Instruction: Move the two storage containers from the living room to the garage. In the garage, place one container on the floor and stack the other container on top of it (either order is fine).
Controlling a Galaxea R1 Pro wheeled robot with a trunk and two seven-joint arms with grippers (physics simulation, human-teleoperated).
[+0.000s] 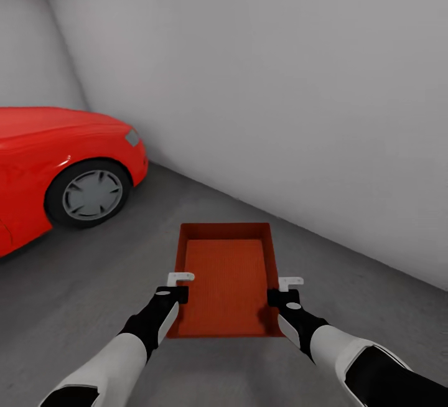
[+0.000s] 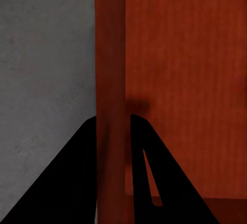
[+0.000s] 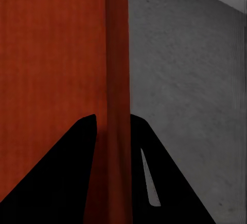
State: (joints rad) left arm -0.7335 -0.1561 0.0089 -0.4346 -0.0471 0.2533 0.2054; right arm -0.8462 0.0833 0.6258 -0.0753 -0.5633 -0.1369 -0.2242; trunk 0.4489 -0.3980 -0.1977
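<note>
I am in the garage, with one orange-red storage container (image 1: 227,276) straight ahead, low over the dark grey concrete floor (image 1: 93,282). My left gripper (image 1: 177,289) is shut on its left wall, and in the left wrist view the thin wall (image 2: 110,54) runs between the black fingers (image 2: 77,183). My right gripper (image 1: 280,292) is shut on the right wall (image 3: 117,54) in the same way. Whether the container rests on the floor or hangs just above it I cannot tell. The other container and the living room are out of view.
A red car (image 1: 56,158) stands at the left with its front wheel (image 1: 92,194) toward me. A plain pale grey wall (image 1: 280,83) runs diagonally behind and to the right of the container. Open concrete lies between the car and the container.
</note>
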